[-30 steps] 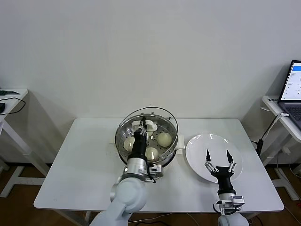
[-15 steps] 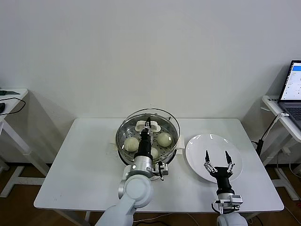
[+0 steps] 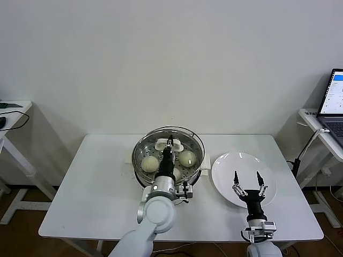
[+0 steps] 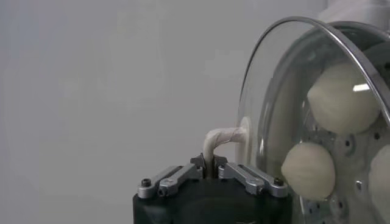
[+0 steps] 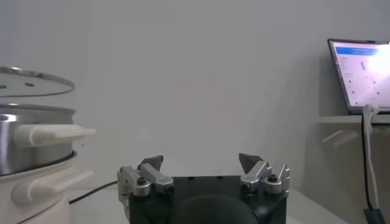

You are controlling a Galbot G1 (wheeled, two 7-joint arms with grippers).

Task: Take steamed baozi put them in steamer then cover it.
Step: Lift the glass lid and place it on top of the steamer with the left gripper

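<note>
white plate [image 3: 244, 179] beside the steamer [image 3: 169, 160], laptop [image 3: 333, 101] far right.

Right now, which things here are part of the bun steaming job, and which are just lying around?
Part of the job: buns, steamer, glass lid held in the left gripper, white plate under the open right gripper.
Just lying about: laptop.

Plain white wall [image 3: 171, 59], white table [image 3: 96, 187], side desks left [image 3: 13, 115] and right [image 3: 321, 128], wooden floor [image 3: 21, 241].
</note>
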